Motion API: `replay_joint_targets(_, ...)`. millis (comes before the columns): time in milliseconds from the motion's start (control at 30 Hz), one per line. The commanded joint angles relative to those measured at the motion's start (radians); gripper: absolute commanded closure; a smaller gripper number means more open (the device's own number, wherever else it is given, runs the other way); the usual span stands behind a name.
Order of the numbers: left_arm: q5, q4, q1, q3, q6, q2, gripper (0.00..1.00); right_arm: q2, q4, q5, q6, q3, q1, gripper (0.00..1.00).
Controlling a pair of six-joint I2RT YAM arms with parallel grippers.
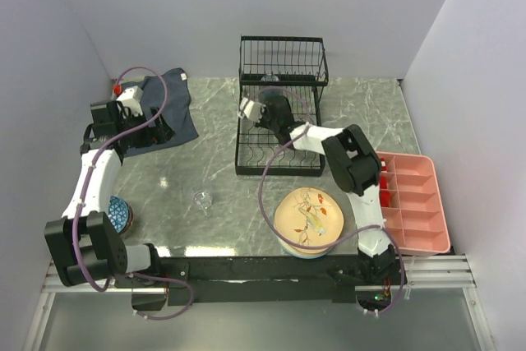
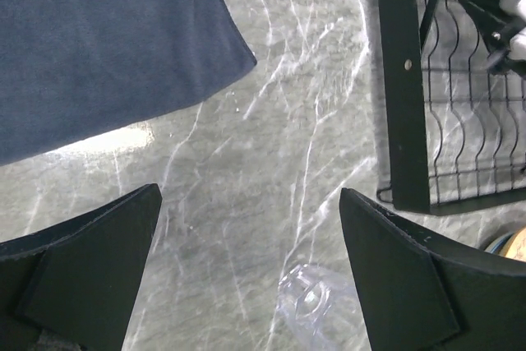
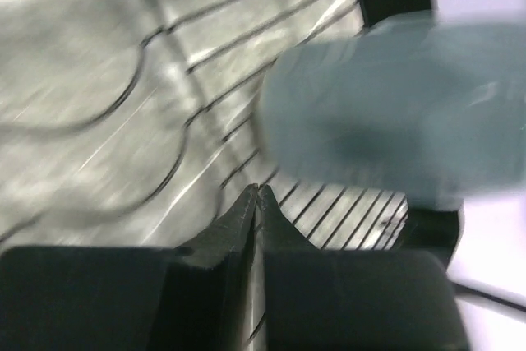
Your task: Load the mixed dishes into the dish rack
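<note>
The black wire dish rack [image 1: 279,162] stands at the back middle. My right gripper [image 1: 267,104] is inside it, shut and empty [image 3: 257,189], over the rack's wire base [image 3: 205,63]. A blurred pale grey-blue rounded dish [image 3: 394,113] sits just beyond its tips; I cannot tell which dish it is. My left gripper [image 1: 160,131] is open and empty [image 2: 250,193] above the table. The small clear glass [image 1: 202,200] lies on the table, below the left jaws [image 2: 316,302]. The peach plate [image 1: 309,216] rests on a bowl at the front. A blue bowl [image 1: 119,213] sits at the left.
A dark blue cloth [image 1: 168,108] lies at the back left, also in the left wrist view [image 2: 99,39]. A pink compartmented tray [image 1: 415,203] stands at the right edge. The rack's front frame [image 2: 403,80] is to the right of the left gripper. Walls enclose the table.
</note>
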Motion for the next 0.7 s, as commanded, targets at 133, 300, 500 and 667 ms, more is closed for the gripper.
replay_joint_targets(133, 0.097, -0.289, -0.045, 0.027, 0.392, -0.139, 0.01, -0.461, -0.05, -0.018, 0.122, -0.246, 0.083, 0.41)
replay_joint_targets(300, 0.232, -0.584, -0.054, -0.031, 0.924, -0.293, 0.11, -0.618, -0.375, -0.052, 0.327, -0.256, 0.149, 0.38)
replay_joint_targets(500, 0.247, -0.691, -0.135, -0.106, 1.212, -0.339, 0.17, -0.765, -0.518, -0.195, 0.55, -0.327, 0.137, 0.33)
replay_joint_targets(667, 0.172, -0.563, -0.286, -0.173, 1.136, -0.341, 0.17, -0.897, -0.53, -0.273, 0.755, -0.424, 0.08, 0.23)
